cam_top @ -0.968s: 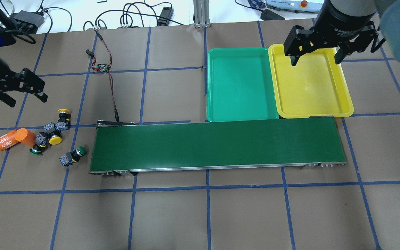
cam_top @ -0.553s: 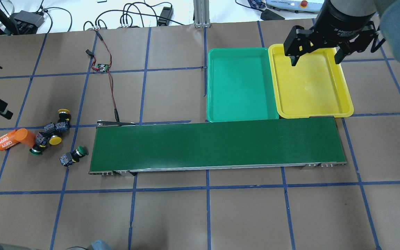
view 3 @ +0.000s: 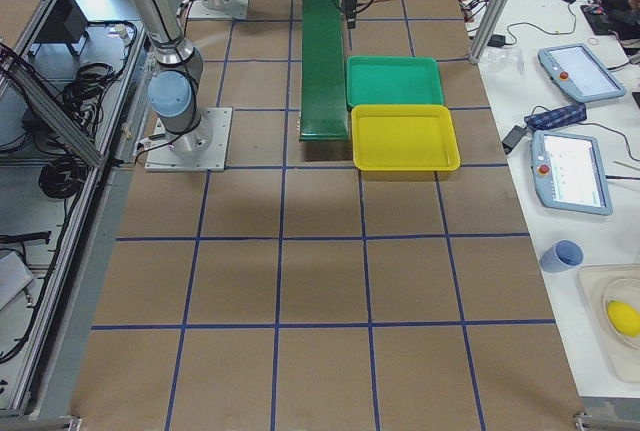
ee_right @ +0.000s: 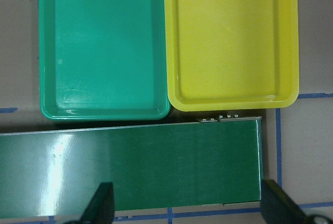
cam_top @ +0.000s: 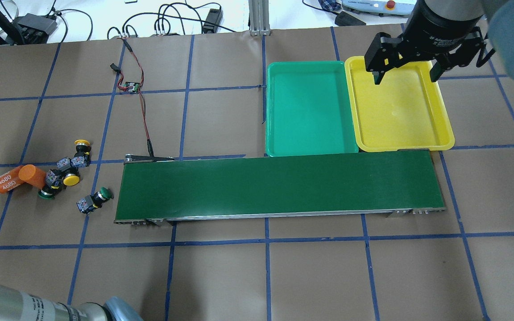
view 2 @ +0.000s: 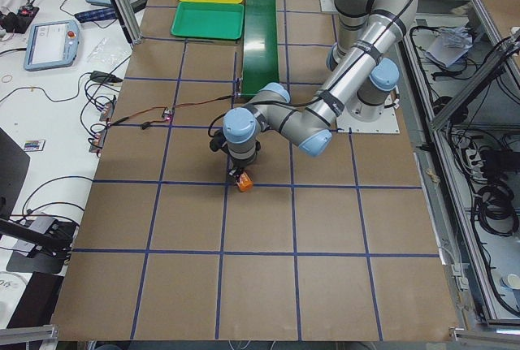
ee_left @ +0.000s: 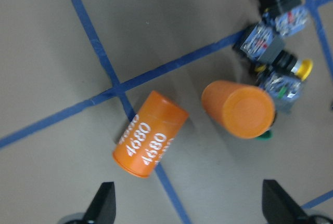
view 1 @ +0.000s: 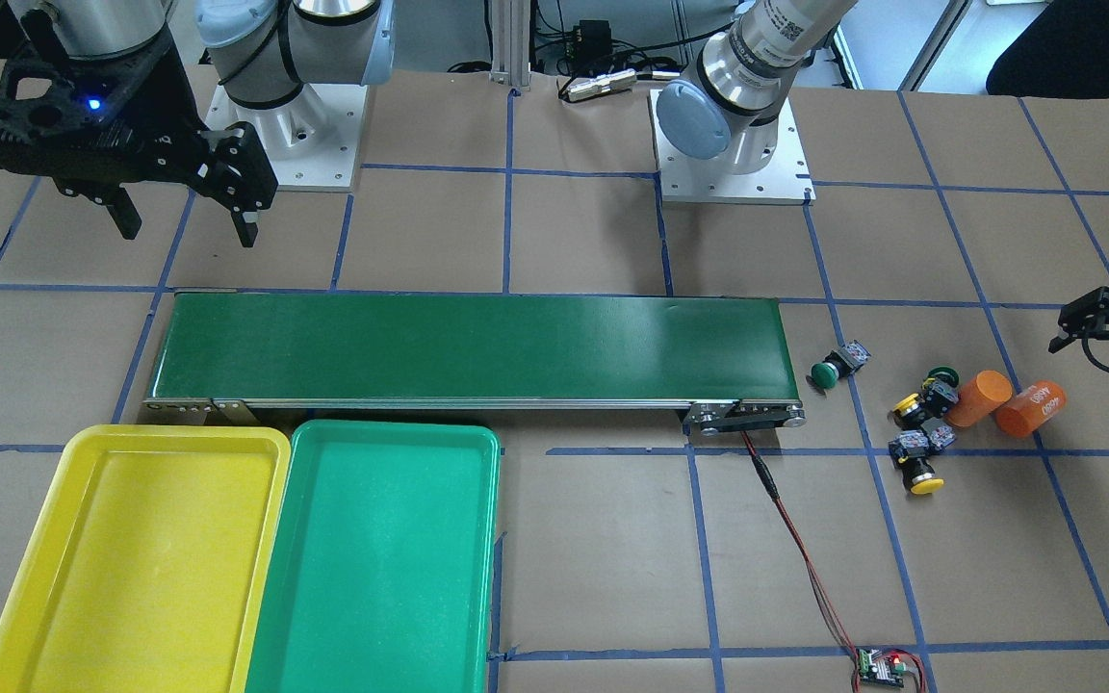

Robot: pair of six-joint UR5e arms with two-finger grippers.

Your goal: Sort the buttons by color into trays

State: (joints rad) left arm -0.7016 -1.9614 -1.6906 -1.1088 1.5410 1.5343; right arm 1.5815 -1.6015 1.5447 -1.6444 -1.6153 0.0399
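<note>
The left gripper [ee_left: 188, 195] is held spread and empty beside the buttons [ee_left: 265, 47], judged light, rigid, and best pinched across their black bodies.

Dark-green conveyor belt [cam_top: 279, 187] spans frame centre. Far left: 4680 cylinder [cam_top: 5, 182] lying just beside plain orange cylinder [cam_top: 31, 174]. Upper left: circuit board [cam_top: 131, 86], red wire [cam_top: 143, 111] running down to belt's left end.

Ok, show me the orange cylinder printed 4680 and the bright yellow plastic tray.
orange cylinder printed 4680 [ee_left: 150, 141], left wrist view, on its printed side.
bright yellow plastic tray [cam_top: 400, 116], overhead view, on its bare floor.
</note>
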